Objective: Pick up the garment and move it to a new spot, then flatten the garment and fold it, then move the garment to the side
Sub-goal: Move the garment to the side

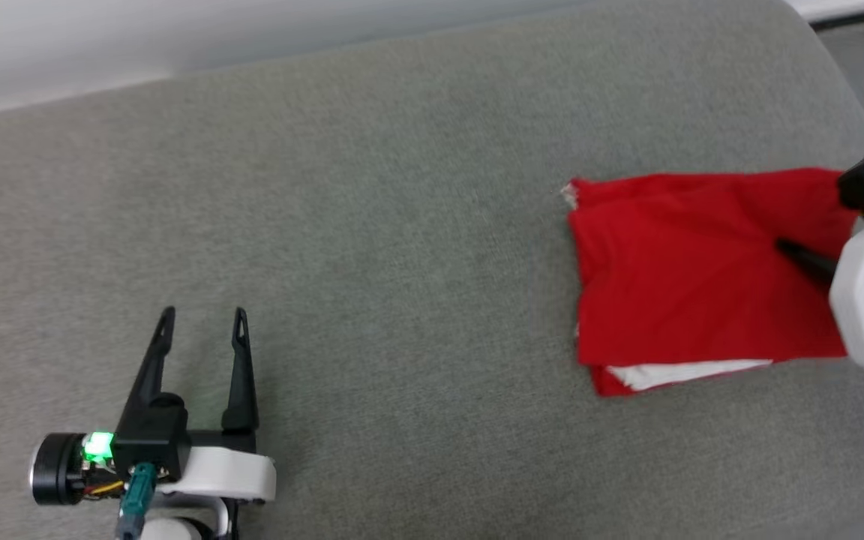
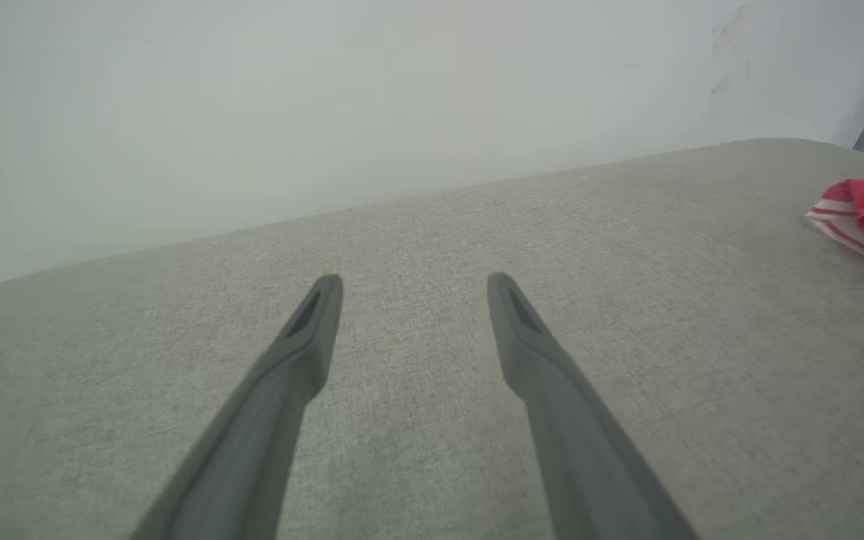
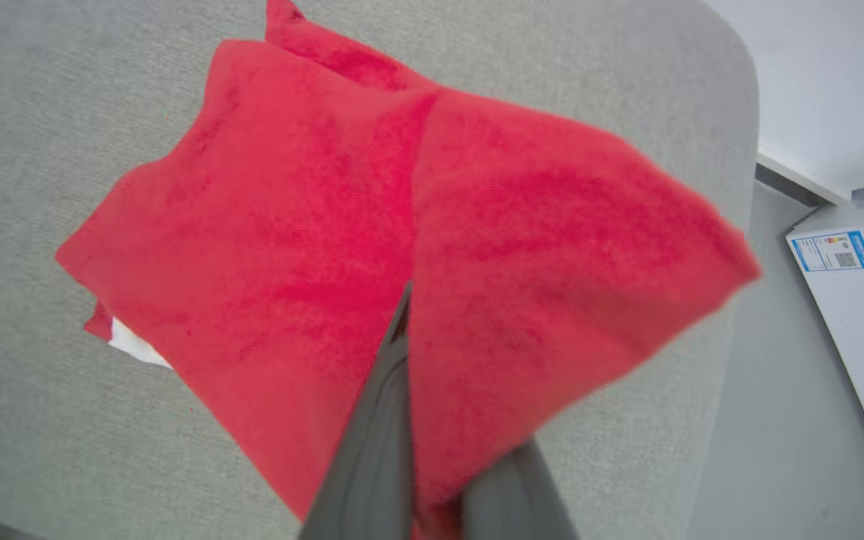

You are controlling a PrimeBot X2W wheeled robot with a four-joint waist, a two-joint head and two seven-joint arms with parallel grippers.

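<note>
While the left hand (image 1: 203, 319) hovers wide open, empty, by the near edge of the grey fabric-covered table (image 1: 402, 225), the right hand (image 1: 786, 249) pinches the folded red jersey garment (image 1: 672, 277) lying at the right edge.

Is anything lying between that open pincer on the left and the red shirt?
Nothing visible: bare grey cushion lies between the left pincer and the shirt. The right pincer is shut on the shirt.
</note>
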